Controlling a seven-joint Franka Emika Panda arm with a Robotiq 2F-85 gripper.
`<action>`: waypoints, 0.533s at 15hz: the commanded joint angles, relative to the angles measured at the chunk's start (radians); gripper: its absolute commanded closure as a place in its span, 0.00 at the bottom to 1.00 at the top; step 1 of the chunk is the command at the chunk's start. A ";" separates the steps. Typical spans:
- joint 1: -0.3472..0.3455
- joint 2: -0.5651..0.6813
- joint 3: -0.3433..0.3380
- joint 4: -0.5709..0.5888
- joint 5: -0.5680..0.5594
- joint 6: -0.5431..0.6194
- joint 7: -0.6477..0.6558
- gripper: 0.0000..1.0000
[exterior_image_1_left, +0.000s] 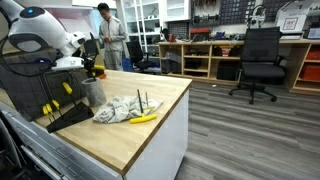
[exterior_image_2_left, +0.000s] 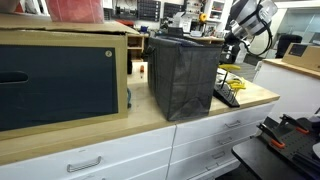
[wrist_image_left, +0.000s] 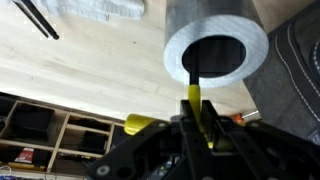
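Cloth (wrist_image_left: 105, 8) and bag (wrist_image_left: 295, 60) flank cup (wrist_image_left: 210, 12) beneath yellow tool (wrist_image_left: 193, 100).

The tool (wrist_image_left: 192, 97) is yellow, the gripper (wrist_image_left: 193, 122) black, the cup (wrist_image_left: 256, 45) silver-grey, and the countertop (wrist_image_left: 90, 75) pale wood grain.

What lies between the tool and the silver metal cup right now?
Only the slim yellow utensil clamped in the tool, its tip inside the silver metal cup; the wrist view shows it.

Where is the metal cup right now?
In an exterior view, the metal cup stands on the wooden counter, left of the crumpled cloth, beneath the claw.
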 joint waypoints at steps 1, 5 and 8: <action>0.009 0.046 0.032 -0.035 0.045 0.124 -0.048 0.96; 0.019 0.087 0.056 -0.039 0.011 0.217 -0.023 0.96; 0.034 0.110 0.050 -0.044 -0.020 0.241 -0.014 0.52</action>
